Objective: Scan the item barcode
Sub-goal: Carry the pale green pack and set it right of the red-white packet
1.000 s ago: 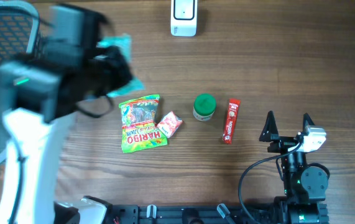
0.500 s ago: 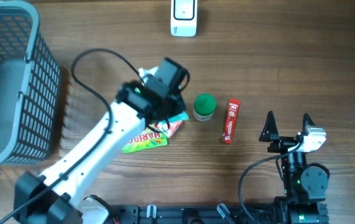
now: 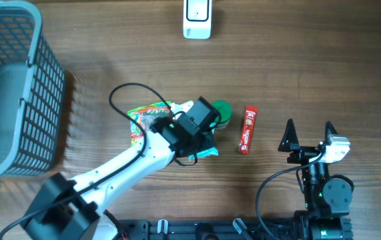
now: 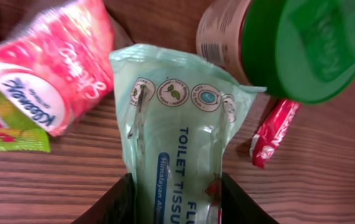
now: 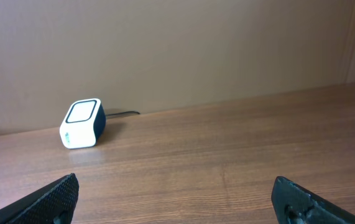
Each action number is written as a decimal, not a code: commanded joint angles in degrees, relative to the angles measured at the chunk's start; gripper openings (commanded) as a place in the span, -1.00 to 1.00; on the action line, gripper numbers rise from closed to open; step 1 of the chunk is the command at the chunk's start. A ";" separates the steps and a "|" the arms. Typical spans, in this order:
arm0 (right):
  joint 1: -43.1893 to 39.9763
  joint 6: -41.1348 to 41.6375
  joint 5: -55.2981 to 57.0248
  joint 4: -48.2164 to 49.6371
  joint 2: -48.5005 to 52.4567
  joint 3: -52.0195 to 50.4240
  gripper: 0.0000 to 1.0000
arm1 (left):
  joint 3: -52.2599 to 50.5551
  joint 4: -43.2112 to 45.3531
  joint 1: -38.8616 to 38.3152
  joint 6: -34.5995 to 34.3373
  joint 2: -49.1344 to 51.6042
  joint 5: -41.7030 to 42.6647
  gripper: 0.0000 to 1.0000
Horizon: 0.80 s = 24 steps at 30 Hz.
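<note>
The left arm (image 3: 130,163) enters from the lower-left corner and extends diagonally to the table (image 3: 323,60) centre, wrist angled down and a black cable (image 3: 120,97) looping above the forearm. The left gripper (image 4: 176,186) sits low over the toilet tissue pack (image 4: 177,130), one finger (image 4: 112,205) along each long edge. The pack is creased between them as they pinch it. The pack hangs from the gripper above the wood between the Kleenex pack (image 4: 53,68) and the green-lidded jar (image 4: 301,43), well apart from the barcode scanner (image 3: 197,19) at the far edge. From overhead, the gripper body covers nearly all of the pack, leaving one teal corner exposed. It also overlaps the jar and the Haribo bag (image 3: 140,123). In the left wrist view the pack's print is cut off by the lower frame edge, and no barcode can be made out. The red stick sachet (image 3: 248,129) lies just beside the jar. The right gripper (image 3: 308,133) is parked near the front edge, fingers spread wide and holding nothing. The basket (image 3: 43,73) is cut off at the left.
</note>
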 commanded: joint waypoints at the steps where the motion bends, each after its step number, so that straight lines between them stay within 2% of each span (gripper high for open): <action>1: -0.24 -1.05 0.33 0.17 -0.46 -0.07 1.00 | -0.37 0.46 0.00 1.14 4.42 -0.63 -0.25; 10: -0.24 -1.05 0.33 0.17 -0.46 -0.07 1.00 | -0.37 5.53 0.22 2.64 11.06 -0.92 -0.24; 12: -0.24 -1.07 0.33 0.17 -0.46 -0.07 0.99 | -0.37 6.10 0.22 2.62 11.06 -1.88 -0.04; 15: -0.24 -1.05 0.33 0.17 -0.46 -0.07 0.99 | -0.37 6.08 0.22 2.62 11.06 -3.82 0.68; 16: -0.24 -1.05 0.33 0.17 -0.46 -0.07 1.00 | -0.37 5.90 0.22 2.64 11.06 -4.63 0.77; 17: -0.24 -1.05 0.33 0.17 -0.46 -0.07 0.99 | -0.35 5.73 0.22 2.64 11.04 -5.14 0.96; 21: -0.24 -1.07 0.33 0.17 -0.46 -0.07 1.00 | 1.03 2.91 0.79 4.20 8.39 -6.29 1.00; 24: -0.24 -1.05 0.33 0.17 -0.46 -0.07 1.00 | 3.63 -1.53 0.92 4.50 3.82 -11.41 1.00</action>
